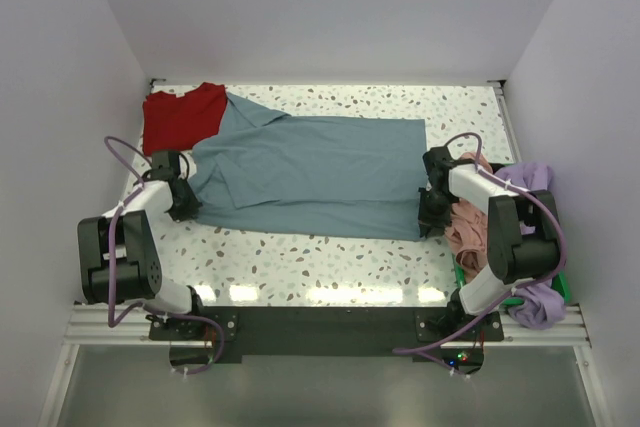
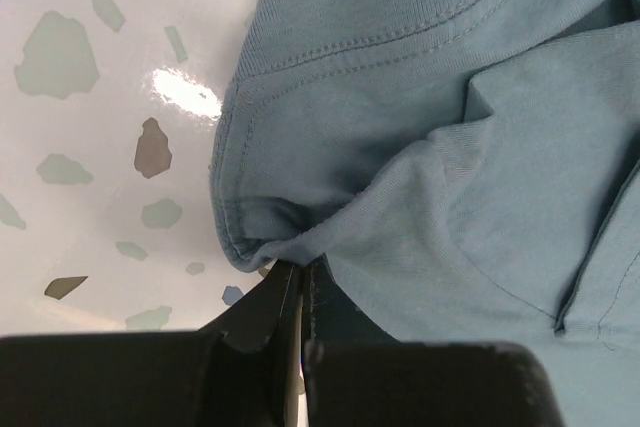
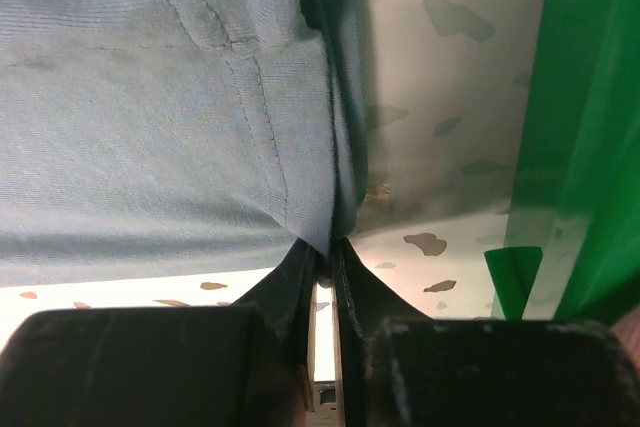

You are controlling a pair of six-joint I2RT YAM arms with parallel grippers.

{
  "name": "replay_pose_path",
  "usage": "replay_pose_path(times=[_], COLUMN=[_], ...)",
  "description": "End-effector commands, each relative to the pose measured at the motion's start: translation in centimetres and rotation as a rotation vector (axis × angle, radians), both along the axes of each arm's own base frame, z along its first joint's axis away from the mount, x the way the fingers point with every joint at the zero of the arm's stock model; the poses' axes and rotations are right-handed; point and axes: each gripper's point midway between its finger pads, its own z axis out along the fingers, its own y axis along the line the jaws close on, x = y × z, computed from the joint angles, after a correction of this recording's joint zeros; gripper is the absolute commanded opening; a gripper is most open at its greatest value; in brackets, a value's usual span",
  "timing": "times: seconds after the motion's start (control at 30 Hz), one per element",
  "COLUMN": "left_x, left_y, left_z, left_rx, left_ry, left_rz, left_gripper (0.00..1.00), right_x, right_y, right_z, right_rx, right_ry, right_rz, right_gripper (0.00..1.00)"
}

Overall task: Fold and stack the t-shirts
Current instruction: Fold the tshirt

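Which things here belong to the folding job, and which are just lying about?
Job: slate-blue t-shirt, pinched by left gripper and right gripper; red t-shirt; salmon-pink t-shirt; lavender t-shirt.
Lying about: green object beside the lavender t-shirt.

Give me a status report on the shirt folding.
Left gripper shut on blue shirt, left edge. Right gripper shut on its right edge. Shirt spread across table. Red shirt at far left corner, nothing blocking.
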Motion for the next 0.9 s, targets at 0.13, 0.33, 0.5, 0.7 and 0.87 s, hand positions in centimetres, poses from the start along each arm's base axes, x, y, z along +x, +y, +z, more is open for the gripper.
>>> replay_pose_path(times=[0.13, 0.33, 0.5, 0.7, 0.87], left_x=[-1.0, -1.2, -1.1, -0.8, -0.6], left_y=[1.9, 2.4, 2.5, 2.1, 2.3], left_z=[-0.1, 1.8, 3.3, 4.4, 5.3], left_rx=[0.077, 0.071, 0.059, 0.026, 0.025], left_ry=[0.039, 0.004, -0.027, -0.038, -0.044], left_rz=[0.024, 0.053, 0.059, 0.059, 0.047], left_gripper=[0.0, 0.0, 0.0, 0.0, 0.0], right_x=[-1.8, -2.4, -3.1, -4.1, -4.7], right_y=[-0.7, -0.2, 0.2, 0.0, 0.0], right_z=[0.1, 0.7, 1.5, 2.5, 2.8], right_rx=[-0.051, -0.055, -0.08, -0.13, -0.156], right_ry=[0.05, 0.074, 0.082, 0.091, 0.094], right_rz=[-0.007, -0.017, -0.016, -0.015, -0.003], right_gripper=[0.01, 0.01, 0.0, 0.0, 0.0])
